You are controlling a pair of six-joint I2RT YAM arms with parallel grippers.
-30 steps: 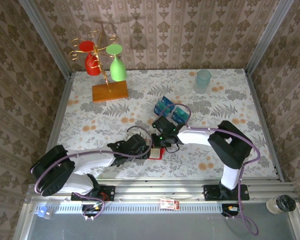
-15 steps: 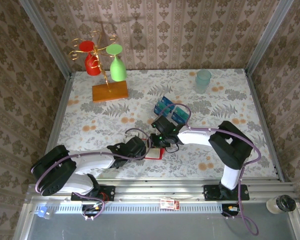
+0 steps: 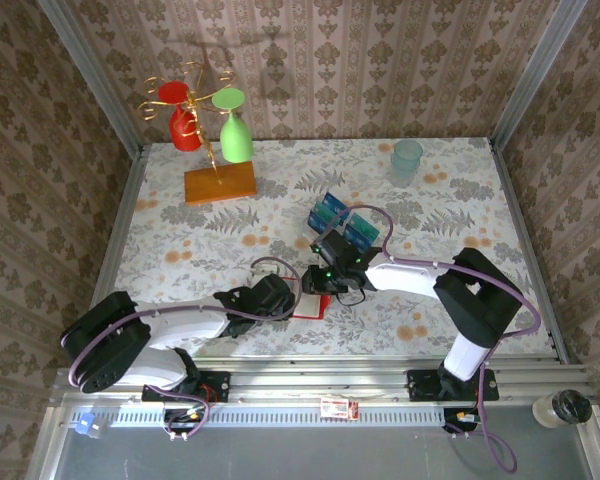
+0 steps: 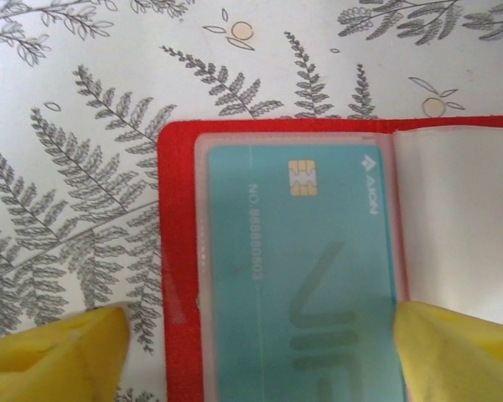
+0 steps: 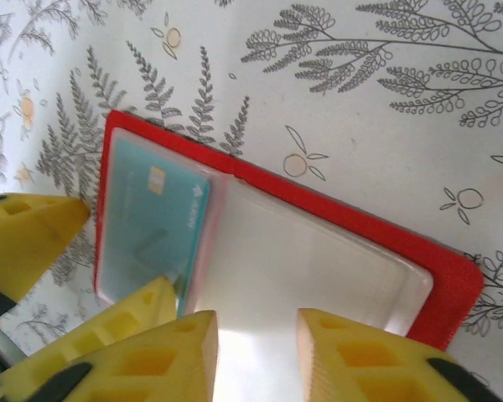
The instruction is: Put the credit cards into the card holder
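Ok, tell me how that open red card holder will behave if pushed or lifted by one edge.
The card holder lies open and flat, so it would probably hinge at its fold and flop. The teal card in one sleeve likely stiffens that half. Its glossy plastic may slide on the table when nudged.

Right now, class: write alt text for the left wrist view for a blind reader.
A teal credit card sits in the clear pocket of the open red card holder on a fern-print tablecloth, framed by the yellow fingers of the open left gripper.
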